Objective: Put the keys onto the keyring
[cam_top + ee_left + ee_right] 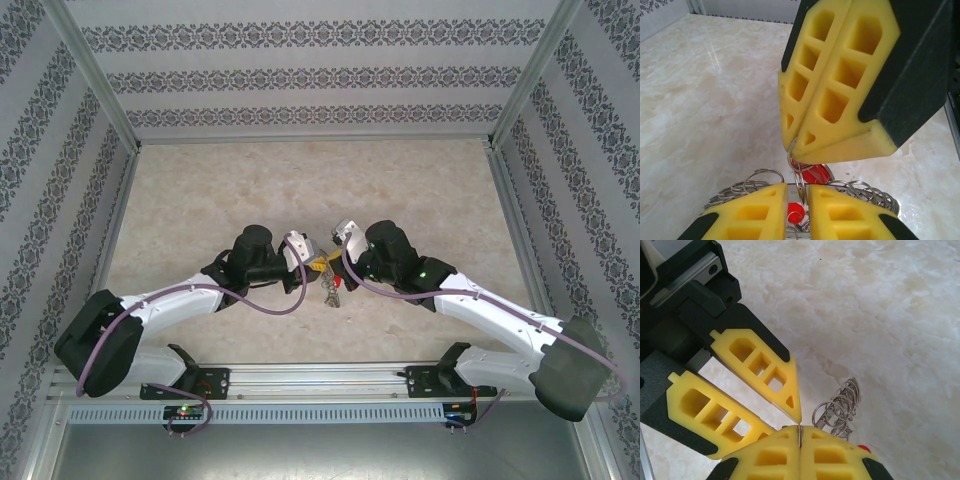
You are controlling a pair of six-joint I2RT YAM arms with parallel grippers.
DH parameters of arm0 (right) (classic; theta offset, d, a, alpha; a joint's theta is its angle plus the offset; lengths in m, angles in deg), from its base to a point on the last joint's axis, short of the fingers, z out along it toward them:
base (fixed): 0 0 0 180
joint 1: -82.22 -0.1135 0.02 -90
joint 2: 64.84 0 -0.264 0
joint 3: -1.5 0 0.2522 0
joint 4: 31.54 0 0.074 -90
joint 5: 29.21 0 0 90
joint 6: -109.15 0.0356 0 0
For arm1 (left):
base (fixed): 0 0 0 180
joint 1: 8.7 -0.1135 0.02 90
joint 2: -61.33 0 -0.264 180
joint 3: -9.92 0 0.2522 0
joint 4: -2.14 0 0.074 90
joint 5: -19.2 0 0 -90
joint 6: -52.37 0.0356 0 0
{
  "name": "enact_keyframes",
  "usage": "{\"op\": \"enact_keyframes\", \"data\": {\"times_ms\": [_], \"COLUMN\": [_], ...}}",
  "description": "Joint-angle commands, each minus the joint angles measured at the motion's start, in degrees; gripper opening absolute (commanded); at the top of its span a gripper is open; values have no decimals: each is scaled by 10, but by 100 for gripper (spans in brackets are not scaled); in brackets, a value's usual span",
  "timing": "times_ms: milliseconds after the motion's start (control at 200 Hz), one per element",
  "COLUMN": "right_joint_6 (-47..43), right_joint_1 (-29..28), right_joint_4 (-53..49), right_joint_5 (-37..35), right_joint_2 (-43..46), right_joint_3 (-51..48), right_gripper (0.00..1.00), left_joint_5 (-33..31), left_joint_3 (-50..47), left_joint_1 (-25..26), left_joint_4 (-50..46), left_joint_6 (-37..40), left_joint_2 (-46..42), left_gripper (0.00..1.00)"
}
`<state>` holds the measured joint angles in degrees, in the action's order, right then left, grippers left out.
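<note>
Both grippers meet over the middle of the table, only the right one holding the keyring (333, 292) off its surface. In the left wrist view my left gripper (799, 192) is part open in front of the keyring's flat silvery band, and fringe loops (860, 192) fan out to either side. One wire loop stands up between its fingers. My right gripper (795, 145) comes down from above, shut on the top of that loop. The right wrist view shows the loop's thin edge pinched in my right gripper (799, 434), with the left fingers (760, 367) just beyond. Keys with red heads (816, 175) (796, 212) hang among the loops.
The tabletop (200, 200) is pale marble-patterned. Patterned wall panels (320, 75) and aluminium posts close it in at the back and both sides. A metal rail (320, 378) carrying the arm bases runs along the near edge.
</note>
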<state>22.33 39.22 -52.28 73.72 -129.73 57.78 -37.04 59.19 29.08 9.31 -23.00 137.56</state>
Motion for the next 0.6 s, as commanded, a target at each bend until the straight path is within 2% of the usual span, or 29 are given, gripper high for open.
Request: {"op": "enact_keyframes", "data": {"times_ms": [0,335,500,594], "right_joint_6": [-6,-1,-3,-1], "right_joint_1": [-6,-7,-8,-8], "right_joint_4": [27,29,29,23], "right_joint_5": [7,22,20,9], "right_joint_2": [10,7,8,12], "right_joint_3": [15,16,18,14], "right_gripper": [0,0,0,0], "left_joint_5": [-1,-1,-2,-3], "left_joint_3": [16,23,23,23], "left_joint_1": [4,4,4,4], "left_joint_4": [-9,7,-2,-8], "left_joint_6": [12,6,8,10], "left_joint_2": [8,14,12,9], "left_gripper": [19,20,14,3]}}
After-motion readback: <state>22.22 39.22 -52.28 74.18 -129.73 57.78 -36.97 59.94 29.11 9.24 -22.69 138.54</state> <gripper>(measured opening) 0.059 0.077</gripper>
